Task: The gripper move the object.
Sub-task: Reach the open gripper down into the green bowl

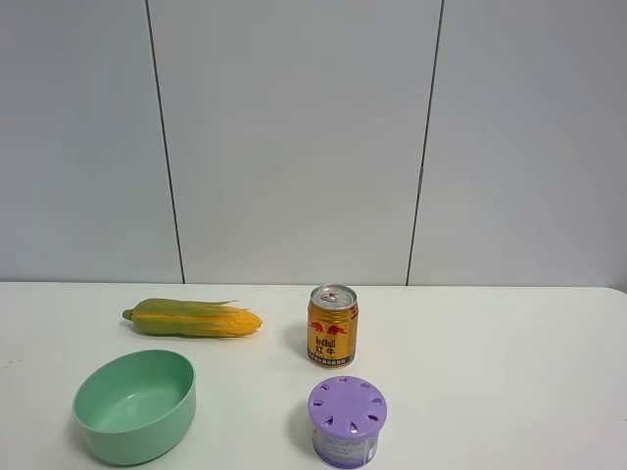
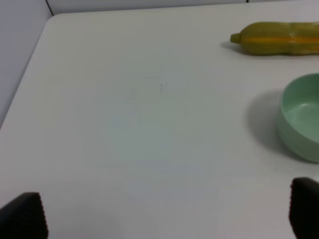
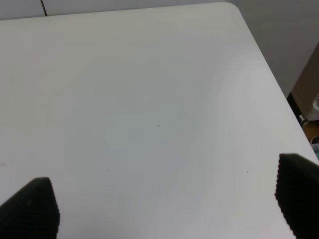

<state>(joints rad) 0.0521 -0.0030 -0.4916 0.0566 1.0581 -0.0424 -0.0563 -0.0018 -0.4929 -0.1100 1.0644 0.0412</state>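
The bowl (image 1: 134, 406) sits lower left, apart from corn (image 1: 193, 318), can (image 1: 332, 326) and jar (image 1: 347, 421). The left gripper (image 2: 164, 211) and right gripper (image 3: 164, 199), only tips showing, spread wide, apparently above the table (image 1: 509, 343).

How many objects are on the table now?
4: green bowl front left, corn behind it, gold can at centre, purple-lidded container in front of the can. None look hidden.

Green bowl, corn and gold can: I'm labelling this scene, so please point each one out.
green bowl (image 1: 129, 405), exterior high view, bare inner floor.
corn (image 1: 196, 319), exterior high view, middle of the cob.
gold can (image 1: 332, 335), exterior high view, printed side wall.
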